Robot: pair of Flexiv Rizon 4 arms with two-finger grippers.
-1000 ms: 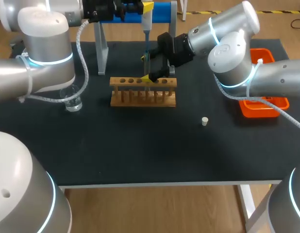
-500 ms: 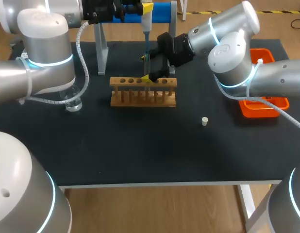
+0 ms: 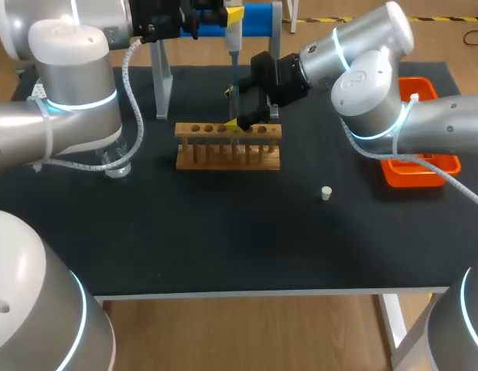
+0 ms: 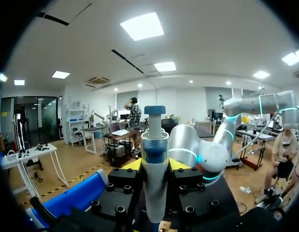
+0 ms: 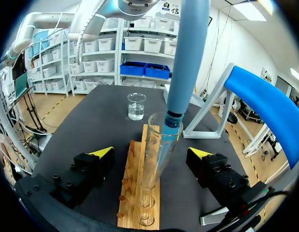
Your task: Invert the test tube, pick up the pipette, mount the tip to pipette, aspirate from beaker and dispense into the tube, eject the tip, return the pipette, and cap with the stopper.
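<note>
My left gripper [image 3: 233, 14] [image 4: 154, 164] is shut on the white and blue pipette [image 3: 233, 39] [image 4: 154, 145] and holds it upright above the wooden rack [image 3: 228, 147]. The pipette [image 5: 188, 53] has its blue tip inside the mouth of the clear test tube [image 5: 156, 159], which stands upright in the rack [image 5: 137, 203]. My right gripper [image 3: 237, 108] [image 5: 150, 153] is open, one yellow-tipped finger on either side of the tube and neither touching it. The glass beaker [image 3: 115, 164] [image 5: 136, 106] stands left of the rack, partly behind my left arm. The small white stopper [image 3: 326, 193] lies right of the rack.
An orange tray [image 3: 421, 166] sits at the right edge under my right arm. The pipette stand with its blue bar [image 3: 258, 15] and grey legs [image 3: 160, 77] rises behind the rack. The table's front half is bare black mat.
My left arm's elbow has drifted slightly and covers a bit more of the beaker. Pipette, tube and right gripper have not visibly moved.
</note>
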